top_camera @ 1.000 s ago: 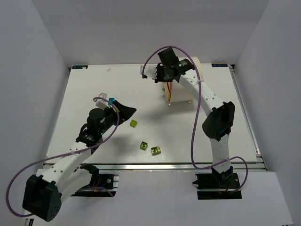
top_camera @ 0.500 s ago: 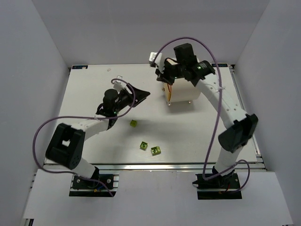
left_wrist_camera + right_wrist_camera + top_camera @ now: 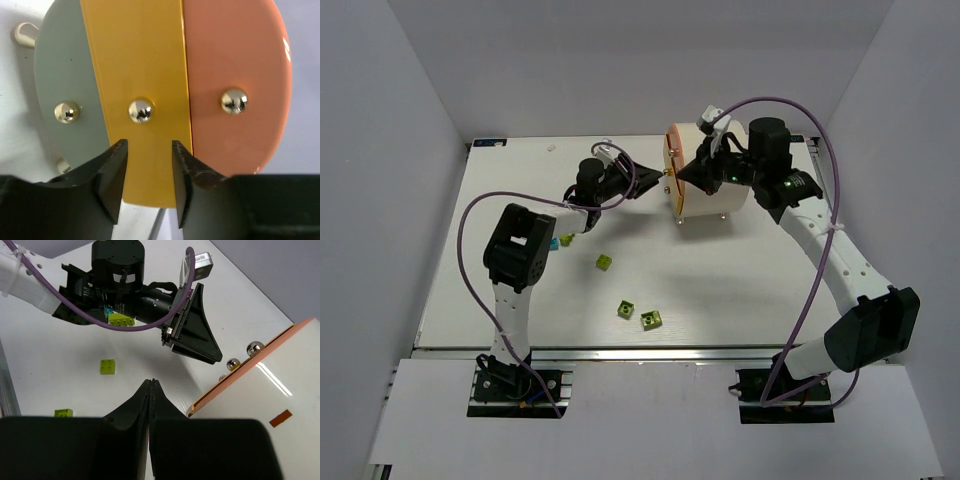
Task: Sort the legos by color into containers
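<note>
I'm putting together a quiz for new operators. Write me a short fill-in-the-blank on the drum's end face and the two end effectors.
The drum has ___ brass knobs on its end face.
The left end effector faces the ___ middle panel.
The right end effector is ___ and holds nothing.
Missing words: three; yellow; shut.

I am holding my left end effector [image 3: 148,150] close before the drum [image 3: 712,205], whose brass knobs [image 3: 141,110] are jutting toward me. My right end effector [image 3: 151,385] is crowding in beside it. Four lime legos [image 3: 606,262] are dotting the near bench [image 3: 720,285]; its right half is lying open.
</note>
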Motion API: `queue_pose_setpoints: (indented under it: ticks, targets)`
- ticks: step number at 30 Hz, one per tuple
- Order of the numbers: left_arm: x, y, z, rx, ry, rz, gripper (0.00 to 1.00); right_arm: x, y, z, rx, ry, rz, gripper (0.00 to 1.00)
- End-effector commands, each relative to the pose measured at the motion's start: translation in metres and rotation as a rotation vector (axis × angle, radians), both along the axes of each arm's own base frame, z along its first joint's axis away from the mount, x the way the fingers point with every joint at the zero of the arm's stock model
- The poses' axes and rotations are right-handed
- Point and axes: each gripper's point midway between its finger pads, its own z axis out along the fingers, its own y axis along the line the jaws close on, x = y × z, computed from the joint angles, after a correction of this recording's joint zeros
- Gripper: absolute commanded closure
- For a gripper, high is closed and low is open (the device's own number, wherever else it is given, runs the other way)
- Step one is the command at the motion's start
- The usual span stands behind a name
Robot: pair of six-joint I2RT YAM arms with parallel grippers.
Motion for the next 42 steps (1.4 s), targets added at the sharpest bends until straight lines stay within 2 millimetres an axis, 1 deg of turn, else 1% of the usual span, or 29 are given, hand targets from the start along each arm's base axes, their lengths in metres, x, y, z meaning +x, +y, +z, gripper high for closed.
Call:
queue_pose_setpoints:
  ticks: [1, 3, 8, 10, 11, 12, 16, 17, 20, 21, 22, 23, 24, 28, 30, 31, 33, 34, 36, 37, 38, 39, 40, 41, 42]
  targets:
    - [0.007, -0.008, 0.028, -0.031, -0.026, -0.017, 0.48, -0.003, -0.002, 0.036, 0.104, -0.068, 0.018, 1.0]
    - [0.012, -0.011, 0.026, -0.032, -0.025, -0.017, 0.45, -0.003, -0.006, 0.034, 0.108, -0.062, 0.013, 1.0]
    - [0.021, -0.017, 0.016, -0.028, 0.01, -0.028, 0.45, 0.0, -0.017, 0.03, 0.118, -0.045, -0.004, 1.0]
    - [0.022, -0.018, 0.013, -0.032, 0.016, -0.034, 0.45, 0.001, -0.018, 0.029, 0.123, -0.032, -0.004, 1.0]
    - [0.023, -0.019, 0.013, -0.037, 0.02, -0.035, 0.46, 0.003, -0.021, 0.028, 0.124, -0.027, -0.014, 1.0]
    - [0.024, -0.02, 0.009, -0.038, 0.03, -0.037, 0.46, 0.003, -0.021, 0.028, 0.126, -0.022, -0.012, 1.0]
    - [0.025, -0.021, 0.001, -0.031, 0.058, -0.044, 0.47, 0.007, -0.028, 0.029, 0.14, -0.014, -0.021, 1.0]
    - [0.025, -0.022, -0.001, -0.03, 0.062, -0.045, 0.47, 0.007, -0.026, 0.028, 0.142, -0.005, -0.017, 1.0]
    - [0.028, -0.022, -0.001, -0.034, 0.06, -0.042, 0.47, 0.009, -0.03, 0.027, 0.146, 0.001, -0.018, 1.0]
    - [0.029, -0.023, 0.001, -0.038, 0.054, -0.042, 0.47, 0.009, -0.03, 0.027, 0.148, 0.006, -0.017, 1.0]
    - [0.03, -0.024, -0.001, -0.038, 0.058, -0.045, 0.48, 0.009, -0.03, 0.025, 0.149, 0.012, -0.014, 1.0]
    - [0.029, -0.029, -0.001, -0.042, 0.059, -0.054, 0.48, 0.009, -0.031, 0.026, 0.151, 0.012, -0.015, 1.0]
    - [0.03, -0.03, 0.002, -0.047, 0.055, -0.055, 0.5, 0.009, -0.031, 0.025, 0.151, 0.017, -0.015, 1.0]
    - [0.032, -0.032, -0.002, -0.057, 0.066, -0.059, 0.54, 0.009, -0.032, 0.02, 0.156, 0.035, -0.01, 1.0]
    - [0.032, -0.032, -0.001, -0.064, 0.064, -0.062, 0.57, 0.009, -0.033, 0.02, 0.159, 0.037, -0.012, 1.0]
    - [0.031, -0.032, -0.003, -0.065, 0.068, -0.063, 0.62, 0.009, -0.035, 0.02, 0.16, 0.038, -0.014, 1.0]
    - [0.03, -0.032, 0.0, -0.069, 0.061, -0.066, 0.68, 0.006, -0.032, 0.02, 0.161, 0.038, -0.003, 1.0]
    - [0.029, -0.032, -0.004, -0.07, 0.07, -0.066, 0.73, 0.007, -0.034, 0.019, 0.162, 0.038, -0.006, 1.0]
    - [0.026, -0.03, 0.002, -0.075, 0.057, -0.063, 0.76, 0.007, -0.034, 0.019, 0.161, 0.039, -0.003, 1.0]
    - [0.029, -0.023, 0.004, -0.077, 0.052, -0.05, 0.77, 0.006, -0.033, 0.018, 0.157, 0.037, 0.001, 1.0]
    - [0.025, -0.02, -0.002, -0.071, 0.062, -0.042, 0.77, 0.007, -0.034, 0.017, 0.154, 0.036, 0.0, 1.0]
    - [0.025, -0.013, 0.005, -0.075, 0.051, -0.027, 0.78, 0.007, -0.035, 0.017, 0.152, 0.032, 0.003, 1.0]
    - [0.027, -0.005, 0.006, -0.071, 0.045, -0.003, 0.78, 0.004, -0.034, 0.017, 0.145, 0.023, 0.016, 1.0]
    - [0.021, -0.002, -0.003, -0.063, 0.062, 0.004, 0.78, 0.003, -0.034, 0.015, 0.139, 0.021, 0.021, 1.0]
    - [0.021, 0.008, 0.006, -0.065, 0.048, 0.023, 0.78, 0.001, -0.033, 0.015, 0.138, 0.02, 0.039, 1.0]
